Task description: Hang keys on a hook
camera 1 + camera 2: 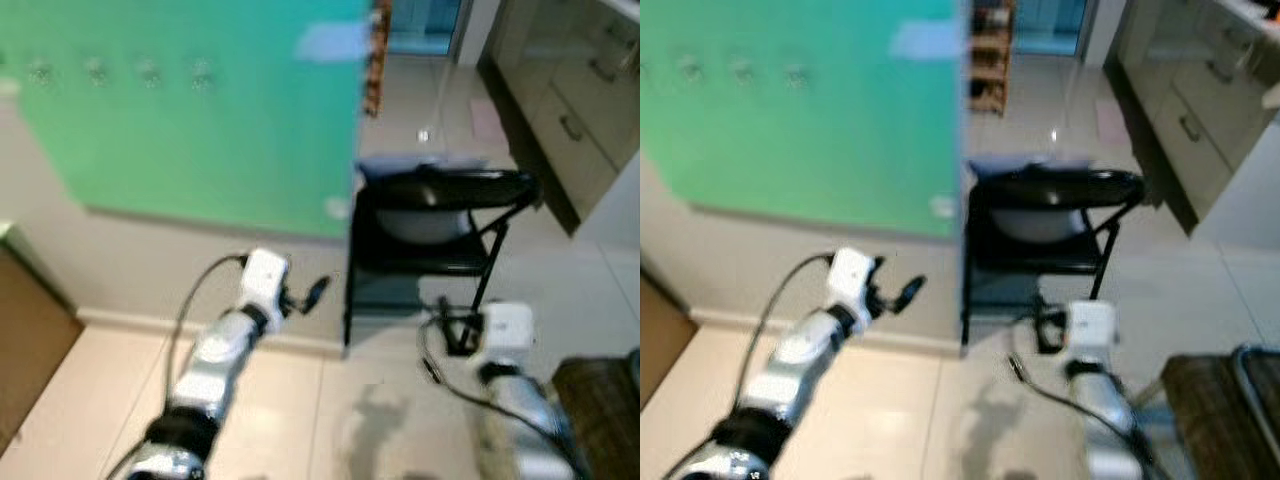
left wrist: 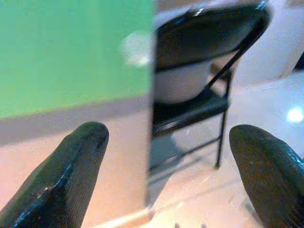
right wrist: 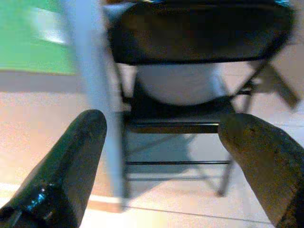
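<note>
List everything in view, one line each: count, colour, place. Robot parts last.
Wall panel: one, green, upper part of the wall ahead.
Hooks: four, blurred, row near the panel's top.
Folding chair: one, black, on the floor past the wall's end.
Bowl: one, whitish, on the chair's seat.
Cabinets: beige, far right.
Floor: pale tiles.
Left gripper: one, black, open, raised before the wall.
Right gripper: one, black, open, before the chair.

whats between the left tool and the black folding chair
Nothing stands there. In the left eye view the open left tool faces the black folding chair across bare beige wall and its end corner, below the green panel.
</note>
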You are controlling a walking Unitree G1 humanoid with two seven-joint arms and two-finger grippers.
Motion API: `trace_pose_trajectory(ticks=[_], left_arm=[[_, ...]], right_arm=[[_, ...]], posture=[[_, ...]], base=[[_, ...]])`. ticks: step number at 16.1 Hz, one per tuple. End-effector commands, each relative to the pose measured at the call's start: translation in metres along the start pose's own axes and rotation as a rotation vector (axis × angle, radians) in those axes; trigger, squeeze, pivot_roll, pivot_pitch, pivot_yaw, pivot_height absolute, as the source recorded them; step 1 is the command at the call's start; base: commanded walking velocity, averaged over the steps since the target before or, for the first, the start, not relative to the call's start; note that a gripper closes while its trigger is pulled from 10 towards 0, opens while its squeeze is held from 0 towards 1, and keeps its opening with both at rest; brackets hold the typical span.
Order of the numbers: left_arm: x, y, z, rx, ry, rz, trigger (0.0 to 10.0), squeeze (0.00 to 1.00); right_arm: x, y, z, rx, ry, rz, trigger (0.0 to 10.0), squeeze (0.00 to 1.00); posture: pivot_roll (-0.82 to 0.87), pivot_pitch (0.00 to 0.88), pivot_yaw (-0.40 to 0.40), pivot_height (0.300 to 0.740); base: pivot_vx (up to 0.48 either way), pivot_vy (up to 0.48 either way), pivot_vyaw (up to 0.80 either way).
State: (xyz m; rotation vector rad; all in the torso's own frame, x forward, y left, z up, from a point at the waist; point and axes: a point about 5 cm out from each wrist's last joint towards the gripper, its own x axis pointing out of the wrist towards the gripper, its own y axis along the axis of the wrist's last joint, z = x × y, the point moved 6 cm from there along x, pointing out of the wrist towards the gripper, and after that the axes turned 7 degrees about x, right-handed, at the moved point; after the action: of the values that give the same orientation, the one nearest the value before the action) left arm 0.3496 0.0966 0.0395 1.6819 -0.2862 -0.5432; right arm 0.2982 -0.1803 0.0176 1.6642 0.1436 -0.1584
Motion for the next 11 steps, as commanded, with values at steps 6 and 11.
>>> trace_pose_trajectory(ticks=[6,11], left_arm=[[0.0032,0.0053,0.0022,-0.022,0.010,0.027,10.0,0.00],[0.0017,0.0054,0.0040,-0.025,0.012,0.037,10.0,0.00]], right_arm=[[-0.0015,0.0065,0.0091,0.000,-0.008,0.021,10.0,0.00],[-0.0029,0.0054,0.0091,-0.003,0.002,0.017,10.0,0.00]], posture=[[-0.15,0.000,0.035,0.740],[-0.15,0.000,0.025,0.740]], base=[[0.000,0.461,0.00],[0.000,0.463,0.00]])
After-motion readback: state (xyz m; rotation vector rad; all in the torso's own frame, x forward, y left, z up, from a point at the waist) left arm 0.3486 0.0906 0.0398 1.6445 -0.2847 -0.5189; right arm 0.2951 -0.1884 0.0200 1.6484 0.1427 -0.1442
